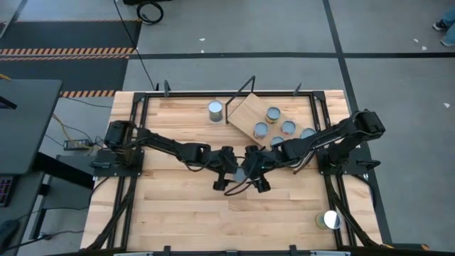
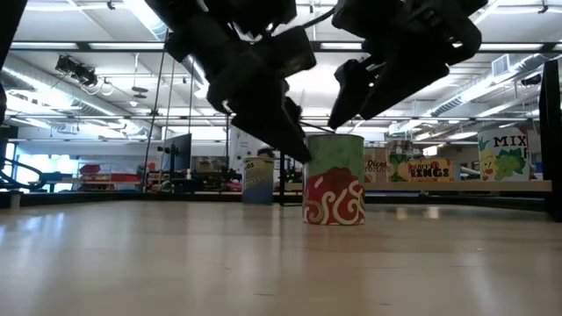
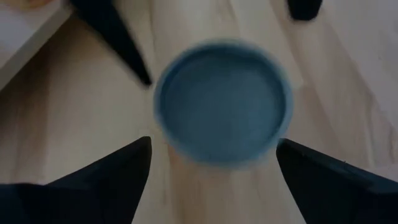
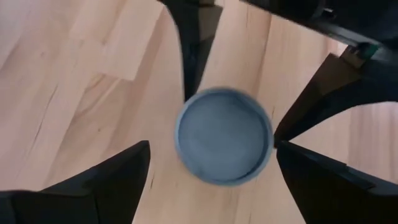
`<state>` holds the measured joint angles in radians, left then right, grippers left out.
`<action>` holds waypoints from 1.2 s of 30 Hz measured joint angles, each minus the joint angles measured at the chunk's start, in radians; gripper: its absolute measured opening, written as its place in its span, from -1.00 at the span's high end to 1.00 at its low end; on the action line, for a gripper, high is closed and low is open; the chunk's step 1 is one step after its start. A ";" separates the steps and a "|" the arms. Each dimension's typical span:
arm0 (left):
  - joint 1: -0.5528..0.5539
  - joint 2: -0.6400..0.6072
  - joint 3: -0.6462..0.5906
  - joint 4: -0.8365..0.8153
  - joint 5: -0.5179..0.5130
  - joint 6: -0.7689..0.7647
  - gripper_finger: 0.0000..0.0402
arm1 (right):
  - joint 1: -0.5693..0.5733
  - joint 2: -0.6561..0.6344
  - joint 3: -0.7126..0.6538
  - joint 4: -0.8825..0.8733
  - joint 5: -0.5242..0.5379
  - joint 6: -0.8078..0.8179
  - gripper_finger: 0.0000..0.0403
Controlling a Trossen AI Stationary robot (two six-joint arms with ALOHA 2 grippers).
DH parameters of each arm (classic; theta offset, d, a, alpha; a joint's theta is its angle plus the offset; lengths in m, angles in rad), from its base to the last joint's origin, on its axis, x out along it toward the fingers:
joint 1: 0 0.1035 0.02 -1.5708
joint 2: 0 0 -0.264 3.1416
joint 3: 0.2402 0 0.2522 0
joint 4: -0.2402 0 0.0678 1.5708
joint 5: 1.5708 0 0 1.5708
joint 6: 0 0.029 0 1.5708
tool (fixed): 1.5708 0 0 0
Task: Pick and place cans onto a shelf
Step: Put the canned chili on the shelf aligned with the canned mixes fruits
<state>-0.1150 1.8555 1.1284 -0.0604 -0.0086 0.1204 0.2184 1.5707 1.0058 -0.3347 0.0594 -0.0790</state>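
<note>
Step in hand: picking one can (image 2: 334, 179) that stands upright at the table's (image 1: 178, 213) centre, just toward 6 o'clock of the shelf (image 1: 248, 112). Both grippers converge on this can. The left gripper (image 1: 226, 173) comes in from 9 o'clock, the right gripper (image 1: 257, 173) from 3 o'clock. In each wrist view the arm's own fingers stand wide on either side of the blue lid, with bare wood showing between fingertip and rim. Both sets of fingers are therefore spread and neither has hold of anything.

Whether any fingertip brushes the can wall in the low view cannot be settled; the dark links overlap the can's top there.

Next move, as a judgement: only one gripper should close on the can. The other should back off first, since the two sets of fingers interleave around the same lid.

Clearance: the shelf lies at 12 o'clock, tilted, with five cans (image 1: 273, 114) already crowded on it toward 3 o'clock. One can (image 1: 215, 109) stands at the shelf's 9 o'clock side, another (image 1: 330, 220) lies near the table's 5 o'clock corner. The table toward 6 and 7 o'clock offers the widest retreat path.
</note>
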 joint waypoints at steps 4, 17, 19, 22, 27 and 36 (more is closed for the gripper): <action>0.001 -0.068 0.000 -0.118 -0.021 -0.028 -0.75 | -0.010 0.009 0.000 0.057 -0.003 -0.037 -0.83; 0.010 -0.433 -0.327 -0.183 -0.201 -0.224 -0.72 | -0.068 0.122 0.000 0.132 -0.090 -0.055 -0.85; 0.020 -0.482 -0.413 -0.095 -0.224 -0.258 -0.72 | -0.068 0.123 0.000 0.131 -0.090 -0.055 -0.84; 0.036 -0.538 -0.514 0.032 -0.263 -0.311 -0.72 | -0.075 0.130 0.001 0.132 -0.089 -0.048 -0.76; 0.042 -0.619 -0.632 0.198 -0.392 -0.371 -0.72 | -0.081 0.130 0.000 0.131 -0.086 -0.020 -0.53; 0.045 -0.775 -0.698 0.282 -0.572 -0.363 -0.72 | -0.045 -0.099 0.092 -0.265 -0.017 0.129 -0.44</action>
<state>-0.0697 1.0808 0.4304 0.2220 -0.5810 -0.2425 0.1737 1.4714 1.0975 -0.6000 0.0421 0.0500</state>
